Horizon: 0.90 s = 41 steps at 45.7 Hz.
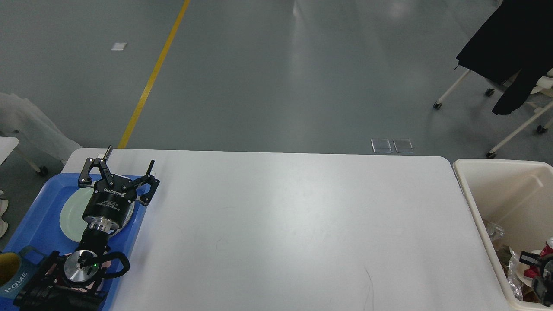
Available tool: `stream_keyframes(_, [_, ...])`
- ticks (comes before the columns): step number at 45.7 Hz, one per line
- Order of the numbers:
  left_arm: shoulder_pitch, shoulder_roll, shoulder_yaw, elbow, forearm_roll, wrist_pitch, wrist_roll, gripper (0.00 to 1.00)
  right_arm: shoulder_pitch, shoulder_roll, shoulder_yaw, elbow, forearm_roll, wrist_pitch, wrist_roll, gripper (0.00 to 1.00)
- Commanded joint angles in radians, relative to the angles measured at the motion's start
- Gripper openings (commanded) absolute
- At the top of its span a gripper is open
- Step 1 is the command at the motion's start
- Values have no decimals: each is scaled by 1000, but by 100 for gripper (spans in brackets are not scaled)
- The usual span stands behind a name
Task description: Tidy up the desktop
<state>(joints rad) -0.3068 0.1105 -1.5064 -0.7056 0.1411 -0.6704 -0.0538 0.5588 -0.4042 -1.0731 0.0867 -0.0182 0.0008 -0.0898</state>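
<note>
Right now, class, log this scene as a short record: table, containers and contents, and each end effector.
desktop: white, bare across the middle
tray: blue, on the left end
tray contents: pale green plate; mug marked HOME at the near corner
bin: cream, right of the desktop, holding wrappers and rubbish
left end effector: open, above the plate, holding nothing
right end effector: dark, over the bin at the frame edge, fingers not clear

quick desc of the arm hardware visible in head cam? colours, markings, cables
Left gripper: black two-finger linkage on a black cylindrical body with white ROBOTIQ lettering, silver metal wrist flange, black cable loop, small green LED. Right gripper: only a black fragment with a white label shows at the frame edge.
</note>
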Motion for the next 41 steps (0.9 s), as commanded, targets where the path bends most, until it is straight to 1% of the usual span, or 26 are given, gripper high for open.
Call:
stream_keyframes(1, [0,2,0,0,0,0,0,97,0,1,13,-2,3,-44,4,100])
stream_keyframes(13, [0,0,0,0,0,0,0,97,-17,7,16,5,0,-42,4,100])
stream_keyframes(18, [0,0,0,0,0,0,0,97,-2,-1,86,7,7,-41,-1,100])
stream_keyframes(21, [0,0,0,0,0,0,0,97,1,-18,192,4,14,-41,-1,100])
stream_keyframes(26, [0,0,0,0,0,0,0,97,35,-113,424,10,14,-41,4,100])
stream_keyframes(33, [0,2,0,0,0,0,0,97,133,-120,678,28,9,-39,8,100])
stream_keyframes(37, [0,2,0,0,0,0,0,97,194,-140,875,97,-2,-39,42,100])
stream_keyframes(41, [0,2,0,0,0,0,0,97,217,-202,1177,197,-3,-38,79,100])
